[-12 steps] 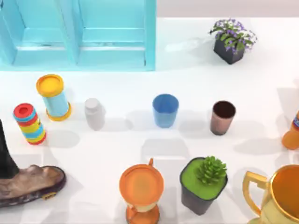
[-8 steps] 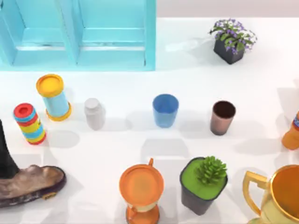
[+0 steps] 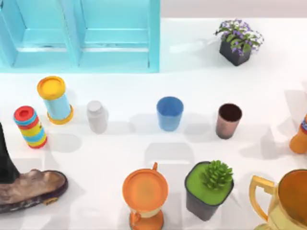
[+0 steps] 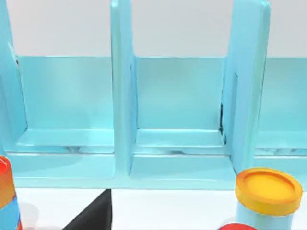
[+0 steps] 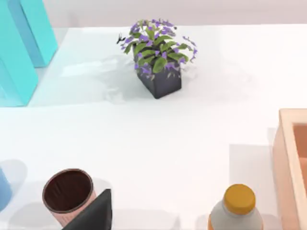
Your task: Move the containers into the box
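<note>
At the top view's far left a dark arm link rises beside a brown shoe lying on the white table. Whether the left gripper is released or clenched cannot be told. The left wrist view has a black finger at its edge, facing the turquoise shelf unit with its upright dividers.

In the top view that shelf unit fills the far left of the table. In front of it stand a striped ring stack with a red top, a pale blue can with a yellow lid and a small grey bottle, near each other in a loose row.

The blue cup stands upright near the table's middle, well apart from the bottle. The brown cup stands upright to its right, apart from it, its dark inside showing. Neither cup is held.

Nearer the camera, an orange-topped stand sits below the blue cup, with a succulent in a dark pot just beside it to the right. At the far right a purple-flowered plant stands at the back, an orange bottle is cut by the edge, and a gold trophy fills the near corner.

The right wrist view shows the brown cup just beside a black finger, whether touching cannot be told; the right gripper's state cannot be told either. Beyond lie the flowered plant, the orange-capped bottle and the wall of a peach box.
</note>
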Robot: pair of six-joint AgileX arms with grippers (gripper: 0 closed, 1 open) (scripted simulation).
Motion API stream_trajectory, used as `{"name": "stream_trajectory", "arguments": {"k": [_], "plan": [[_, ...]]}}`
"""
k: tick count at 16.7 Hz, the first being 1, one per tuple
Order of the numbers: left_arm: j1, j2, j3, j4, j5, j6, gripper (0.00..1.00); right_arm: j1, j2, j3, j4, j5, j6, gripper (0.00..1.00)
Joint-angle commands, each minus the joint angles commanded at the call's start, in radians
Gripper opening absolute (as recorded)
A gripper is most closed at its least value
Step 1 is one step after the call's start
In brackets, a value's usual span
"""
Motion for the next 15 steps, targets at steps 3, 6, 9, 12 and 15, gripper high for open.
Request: {"name": "stream_trajectory", "arguments": {"k": [3, 6, 9, 12, 15], "plan": [[0.000, 0.000, 0.000, 0.000, 0.000, 0.000, 1.00, 0.065, 0.313, 0.314, -0.190, -0.006, 0.050, 1.00], [0.000, 0.000, 0.000, 0.000, 0.000, 0.000, 1.00, 0.123, 0.608, 0.613, -0.389, -0.007, 0.106, 1.00], [0.000, 0.000, 0.000, 0.000, 0.000, 0.000, 1.00, 0.168, 0.902, 0.882, -0.587, -0.002, 0.164, 1.00], [0.000, 0.000, 0.000, 0.000, 0.000, 0.000, 1.00, 0.200, 1.170, 1.104, -0.768, 0.008, 0.220, 1.00], [0.000, 0.000, 0.000, 0.000, 0.000, 0.000, 1.00, 0.223, 1.380, 1.270, -0.913, 0.018, 0.265, 1.00]]}}
